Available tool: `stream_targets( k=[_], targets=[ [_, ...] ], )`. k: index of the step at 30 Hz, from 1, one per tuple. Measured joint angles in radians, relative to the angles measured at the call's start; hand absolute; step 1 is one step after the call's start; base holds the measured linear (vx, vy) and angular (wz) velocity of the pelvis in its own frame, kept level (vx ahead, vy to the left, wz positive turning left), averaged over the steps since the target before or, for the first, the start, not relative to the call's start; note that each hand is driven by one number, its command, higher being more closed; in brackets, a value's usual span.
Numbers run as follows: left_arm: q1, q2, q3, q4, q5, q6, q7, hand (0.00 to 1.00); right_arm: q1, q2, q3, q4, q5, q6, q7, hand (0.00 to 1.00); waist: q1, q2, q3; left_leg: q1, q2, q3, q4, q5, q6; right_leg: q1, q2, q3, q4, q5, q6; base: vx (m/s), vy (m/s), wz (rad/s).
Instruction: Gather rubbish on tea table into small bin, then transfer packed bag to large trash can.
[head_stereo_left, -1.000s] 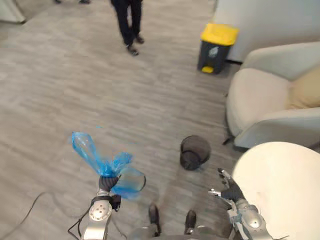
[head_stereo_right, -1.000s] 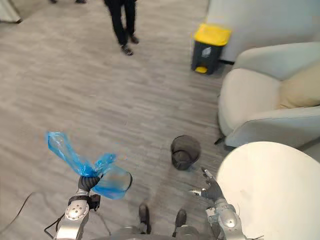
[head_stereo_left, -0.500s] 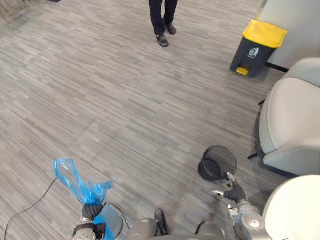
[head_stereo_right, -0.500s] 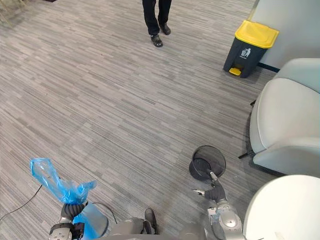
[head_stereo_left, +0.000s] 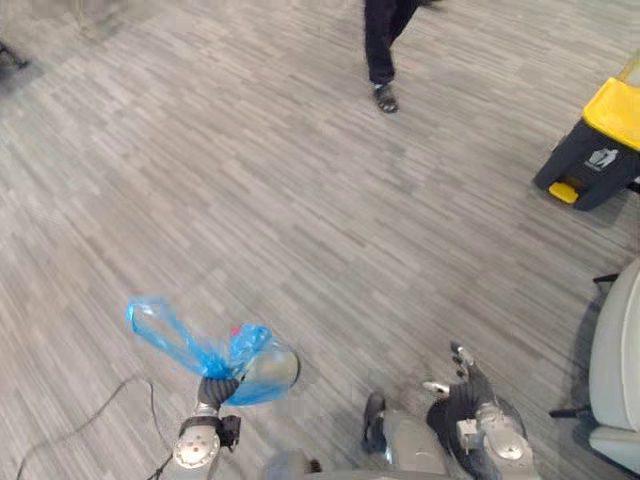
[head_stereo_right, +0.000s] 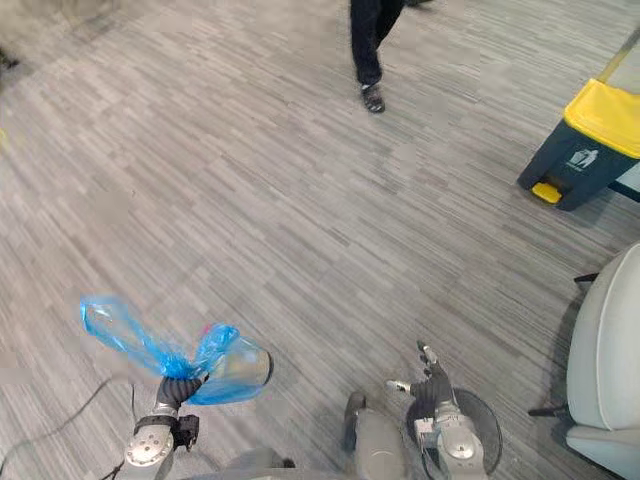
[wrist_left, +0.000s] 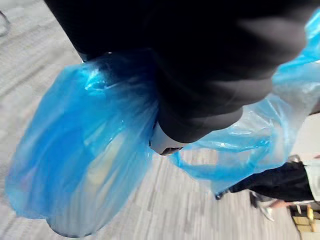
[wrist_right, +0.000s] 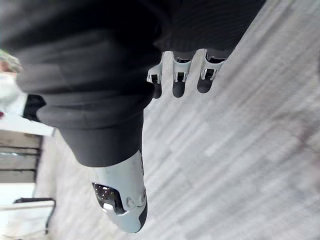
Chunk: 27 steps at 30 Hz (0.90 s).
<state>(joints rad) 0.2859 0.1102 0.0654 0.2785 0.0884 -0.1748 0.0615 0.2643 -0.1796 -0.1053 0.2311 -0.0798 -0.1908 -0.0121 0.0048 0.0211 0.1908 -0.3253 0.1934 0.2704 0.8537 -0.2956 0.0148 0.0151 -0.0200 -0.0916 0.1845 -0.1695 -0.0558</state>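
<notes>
Your left hand (head_stereo_left: 213, 388) grips the blue bag (head_stereo_left: 256, 368) by its neck, fingers curled round it. Your right hand (head_stereo_left: 465, 386) hangs empty, fingers spread.

Silver-grey arms (head_stereo_right: 146, 451), blk ribbed wrist covers (wrist_right: 90, 60), dark-tipped silver fingers (wrist_right: 178, 77).

1. My left arm reaches up from the lower left with the forearm upright.
2. My left hand (head_stereo_left: 213, 388) is clenched round the gathered neck of the blue bag (head_stereo_left: 262, 368).
3. My right arm sits low at the lower right.
4. My right hand (head_stereo_left: 463, 378) is empty, its fingers (wrist_right: 179, 85) straight and relaxed, the thumb spread apart from them.
</notes>
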Motion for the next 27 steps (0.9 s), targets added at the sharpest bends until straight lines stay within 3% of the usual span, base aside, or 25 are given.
stream_targets(
  k=[1, 2, 3, 4, 5, 6, 7, 8, 9, 10, 11, 14, 16, 18, 19, 20, 21, 22, 23, 24, 25, 26, 27],
  targets=[
    [0.005, -0.011, 0.000, -0.004, 0.000, -0.003, -0.003, 1.00, -0.004, 0.004, -0.003, 0.004, 0.000, 0.000, -0.007, 0.00, 0.017, 0.009, -0.001, -0.042, -0.011, -0.057, -0.125, 0.005, -0.018, 0.015, -0.007, 0.057, 0.013, -0.030, 0.033, 0.48, 0.234, -1.53],
    [0.010, -0.014, -0.001, -0.005, 0.000, -0.004, -0.006, 1.00, -0.004, -0.003, -0.006, 0.010, 0.000, 0.000, -0.008, 0.00, 0.014, 0.017, -0.006, -0.049, -0.026, -0.099, -0.227, 0.029, -0.046, 0.017, -0.013, 0.080, 0.031, -0.055, 0.051, 0.48, 0.317, -1.41],
    [0.028, -0.034, -0.012, -0.011, 0.001, -0.006, -0.010, 1.00, 0.003, -0.022, -0.015, 0.020, 0.000, 0.002, -0.009, 0.00, 0.013, 0.057, -0.024, -0.022, -0.032, -0.213, -0.499, 0.120, -0.106, 0.005, 0.003, 0.128, 0.084, -0.117, 0.088, 0.50, 0.379, -1.29],
    [0.038, -0.042, -0.021, 0.002, 0.001, -0.006, -0.014, 1.00, -0.009, -0.011, -0.014, 0.080, -0.001, 0.004, -0.009, 0.00, 0.008, 0.049, -0.033, -0.001, -0.040, -0.209, -0.485, 0.226, -0.113, 0.010, -0.011, 0.186, 0.130, -0.168, 0.110, 0.51, 0.392, -1.20],
    [0.034, -0.030, -0.024, 0.006, 0.001, -0.002, -0.016, 1.00, -0.011, 0.007, -0.012, 0.105, -0.001, 0.010, -0.010, 0.00, 0.003, 0.022, -0.045, 0.011, -0.057, -0.186, -0.477, 0.191, -0.115, 0.009, -0.037, 0.205, 0.137, -0.172, 0.113, 0.52, 0.343, -1.02],
    [0.030, -0.017, -0.026, -0.006, 0.001, -0.004, -0.019, 1.00, 0.003, 0.024, -0.011, 0.120, -0.001, 0.011, -0.008, 0.00, 0.000, -0.012, -0.061, 0.017, -0.075, -0.148, -0.439, 0.133, -0.094, -0.006, -0.066, 0.244, 0.171, -0.183, 0.131, 0.49, 0.281, -0.85],
    [0.028, -0.017, -0.028, -0.013, 0.001, -0.004, -0.019, 1.00, 0.005, 0.029, -0.011, 0.125, -0.003, 0.012, -0.008, 0.00, 0.002, -0.025, -0.061, 0.037, -0.072, -0.105, -0.408, 0.091, -0.086, -0.023, -0.076, 0.270, 0.231, -0.185, 0.146, 0.58, 0.311, -1.44],
    [0.028, -0.011, -0.031, -0.015, 0.000, -0.003, -0.019, 1.00, -0.010, 0.033, -0.012, 0.139, -0.007, 0.012, -0.008, 0.00, 0.004, -0.041, -0.051, 0.116, -0.071, -0.030, -0.396, 0.042, -0.060, -0.083, -0.095, 0.284, 0.419, -0.162, 0.249, 0.47, 0.252, -1.20],
    [0.028, -0.008, -0.033, -0.015, 0.000, -0.003, -0.019, 1.00, -0.014, 0.033, -0.012, 0.145, -0.007, 0.012, -0.008, 0.00, 0.001, -0.042, -0.049, 0.135, -0.071, -0.017, -0.399, 0.034, -0.056, -0.102, -0.100, 0.283, 0.468, -0.150, 0.279, 0.44, 0.214, -1.16],
    [0.028, 0.012, -0.042, -0.016, 0.000, -0.003, -0.018, 1.00, -0.039, 0.033, -0.011, 0.173, -0.008, 0.012, -0.010, 0.00, -0.022, -0.032, -0.043, 0.195, -0.068, 0.012, -0.407, 0.005, -0.040, -0.173, -0.113, 0.256, 0.632, -0.121, 0.329, 0.42, 0.152, -0.77],
    [0.022, 0.034, -0.047, -0.016, -0.001, -0.003, -0.017, 1.00, -0.068, 0.034, -0.008, 0.200, -0.009, 0.017, -0.010, 0.00, -0.046, -0.033, -0.041, 0.274, -0.067, 0.053, -0.454, -0.015, -0.040, -0.257, -0.143, 0.159, 0.745, -0.133, 0.290, 0.42, 0.126, -0.87],
    [0.006, 0.074, -0.040, -0.015, -0.009, -0.003, -0.015, 1.00, -0.105, 0.032, -0.004, 0.220, -0.010, 0.020, -0.011, 0.00, -0.048, -0.015, -0.032, 0.402, -0.055, 0.122, -0.584, -0.009, -0.052, -0.404, -0.164, -0.071, 0.716, -0.156, 0.149, 0.45, 0.065, -0.73],
    [-0.015, 0.080, -0.037, -0.014, -0.011, -0.003, -0.015, 1.00, -0.111, 0.024, -0.005, 0.220, -0.011, 0.022, -0.011, 0.00, -0.055, -0.003, -0.025, 0.461, -0.049, 0.145, -0.655, 0.001, -0.070, -0.478, -0.173, -0.197, 0.592, -0.144, 0.119, 0.51, -0.007, -0.32],
    [-0.046, 0.088, -0.029, 0.003, -0.012, -0.003, -0.015, 1.00, -0.114, 0.012, -0.005, 0.226, -0.014, 0.025, -0.011, 0.00, -0.066, 0.007, -0.017, 0.518, -0.046, 0.152, -0.689, 0.006, -0.117, -0.510, -0.142, -0.273, 0.398, -0.044, 0.061, 0.56, -0.067, -0.17],
    [-0.049, 0.097, -0.027, 0.013, -0.015, -0.003, -0.016, 1.00, -0.109, 0.013, -0.004, 0.227, -0.017, 0.026, -0.011, 0.00, -0.074, -0.006, -0.023, 0.562, -0.058, 0.155, -0.692, -0.001, -0.143, -0.499, -0.104, -0.281, 0.244, 0.128, -0.018, 0.65, -0.121, -0.32],
    [-0.067, 0.068, -0.027, 0.044, -0.015, -0.001, -0.018, 1.00, -0.116, -0.017, -0.012, 0.242, -0.025, 0.031, -0.011, 0.00, -0.077, 0.042, -0.024, 0.590, -0.020, 0.153, -0.669, -0.002, -0.167, -0.495, -0.076, -0.280, 0.299, 0.145, -0.069, 0.68, -0.101, -0.40],
    [-0.069, 0.065, -0.027, 0.047, -0.015, -0.001, -0.020, 1.00, -0.127, -0.019, -0.016, 0.243, -0.031, 0.037, -0.012, 0.00, -0.077, 0.050, -0.023, 0.581, -0.015, 0.149, -0.641, 0.025, -0.202, -0.506, -0.078, -0.279, 0.334, 0.117, -0.078, 0.66, -0.106, -0.40],
    [-0.082, 0.058, -0.028, 0.048, -0.015, -0.001, -0.020, 1.00, -0.136, -0.026, -0.018, 0.243, -0.034, 0.042, -0.011, 0.00, -0.083, 0.043, -0.020, 0.548, -0.021, 0.135, -0.540, 0.095, -0.206, -0.502, -0.088, -0.263, 0.371, 0.049, -0.071, 0.63, -0.152, -0.33],
    [-0.084, 0.053, -0.028, 0.049, -0.015, -0.001, -0.019, 1.00, -0.140, -0.028, -0.018, 0.244, -0.038, 0.044, -0.011, 0.00, -0.081, 0.042, -0.018, 0.525, -0.015, 0.133, -0.461, 0.141, -0.190, -0.484, -0.084, -0.254, 0.368, 0.024, -0.069, 0.74, -0.212, -0.51],
    [-0.086, 0.042, -0.028, 0.057, -0.015, -0.002, -0.019, 1.00, -0.150, -0.027, -0.014, 0.248, -0.040, 0.044, -0.011, 0.00, -0.070, 0.047, -0.001, 0.451, 0.033, 0.103, -0.231, 0.237, -0.154, -0.407, -0.062, -0.228, 0.315, 0.004, -0.072, 0.70, -0.192, -0.69],
    [-0.086, 0.033, -0.030, 0.067, -0.016, -0.008, -0.019, 1.00, -0.157, -0.019, -0.013, 0.251, -0.039, 0.044, -0.012, 0.00, -0.065, 0.056, 0.026, 0.367, 0.088, 0.054, 0.030, 0.192, -0.107, -0.285, -0.010, -0.210, 0.225, 0.004, -0.072, 0.56, -0.101, -0.76],
    [-0.084, 0.029, -0.032, 0.074, -0.016, -0.007, -0.018, 1.00, -0.157, -0.014, -0.010, 0.249, -0.039, 0.044, -0.012, 0.00, -0.055, 0.054, 0.035, 0.334, 0.095, 0.032, 0.126, 0.164, -0.088, -0.227, 0.004, -0.195, 0.189, 0.004, -0.073, 0.50, -0.047, -0.82],
    [-0.077, 0.023, -0.037, 0.077, -0.016, -0.007, -0.019, 1.00, -0.150, -0.004, -0.010, 0.237, -0.036, 0.043, -0.016, 0.00, -0.039, 0.032, 0.038, 0.255, 0.092, 0.016, 0.215, 0.126, -0.082, -0.139, 0.017, -0.163, 0.127, 0.002, -0.072, 0.49, -0.011, -0.79]
  ],
)
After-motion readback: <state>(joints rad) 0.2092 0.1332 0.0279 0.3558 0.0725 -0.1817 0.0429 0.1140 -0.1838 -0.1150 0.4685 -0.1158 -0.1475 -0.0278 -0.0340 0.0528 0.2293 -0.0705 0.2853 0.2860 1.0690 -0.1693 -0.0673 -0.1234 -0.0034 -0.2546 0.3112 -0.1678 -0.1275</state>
